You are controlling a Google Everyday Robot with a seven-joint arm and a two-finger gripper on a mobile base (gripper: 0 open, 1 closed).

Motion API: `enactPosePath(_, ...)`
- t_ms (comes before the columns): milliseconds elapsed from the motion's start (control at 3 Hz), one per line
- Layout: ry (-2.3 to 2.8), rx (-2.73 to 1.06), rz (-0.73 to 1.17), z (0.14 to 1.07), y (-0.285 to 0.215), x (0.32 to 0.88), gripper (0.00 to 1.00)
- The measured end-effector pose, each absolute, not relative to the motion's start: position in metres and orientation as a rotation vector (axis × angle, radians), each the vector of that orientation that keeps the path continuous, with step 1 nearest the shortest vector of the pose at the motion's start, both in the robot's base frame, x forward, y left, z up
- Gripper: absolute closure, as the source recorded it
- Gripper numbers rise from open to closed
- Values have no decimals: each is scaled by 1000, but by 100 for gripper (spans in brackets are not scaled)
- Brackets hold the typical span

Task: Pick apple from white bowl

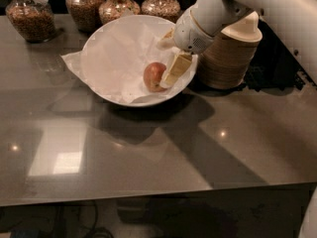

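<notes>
The apple (153, 76) lay inside the white bowl (143, 102), on the right-hand part of its floor, its reddish skin showing a paler patch toward the bottom. It rested on the crumpled white paper (116, 56) that lined the bowl; one corner of that paper hung out over the left rim onto the table.

The gripper (172, 53) was down in the bowl at the right side. Its two beige fingers stood apart: the nearer finger (177, 69) slanted down just beside the apple's right flank, touching it or very nearly so, while the farther one (167, 35) showed higher up against the back wall of the bowl. The apple sat to the left of the nearer finger rather than in the gap between the two, and nothing was clamped. Above them the rounded white wrist housing (203, 21) overhung the bowl's right rim, and the white arm (277, 9) ran off to the upper right.

Just right of the bowl, partly behind the wrist, stood a stack of beige paper bowls (229, 61) with a white piece on top. Along the back edge stood four glass jars – one at far left (32, 16) and three close together behind the bowl (84, 4) (118, 6) (161, 4) – each filled with small brown pieces too fine to name.

All of this rested on a glossy grey table (148, 152), which mirrored pale patches of light.
</notes>
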State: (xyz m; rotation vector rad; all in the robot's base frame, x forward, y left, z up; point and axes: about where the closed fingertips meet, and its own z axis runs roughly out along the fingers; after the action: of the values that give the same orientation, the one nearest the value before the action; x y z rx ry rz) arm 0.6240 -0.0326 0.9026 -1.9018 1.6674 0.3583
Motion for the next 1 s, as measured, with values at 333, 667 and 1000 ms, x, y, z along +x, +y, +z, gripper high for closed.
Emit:
enactPosePath(333,1656,-1938,339,899,-25,622,26)
enactPosePath(667,1655,-1963,327,894,-22,620,26)
enactPosePath(1000,1666,-1990,320,883,-17,622,26)
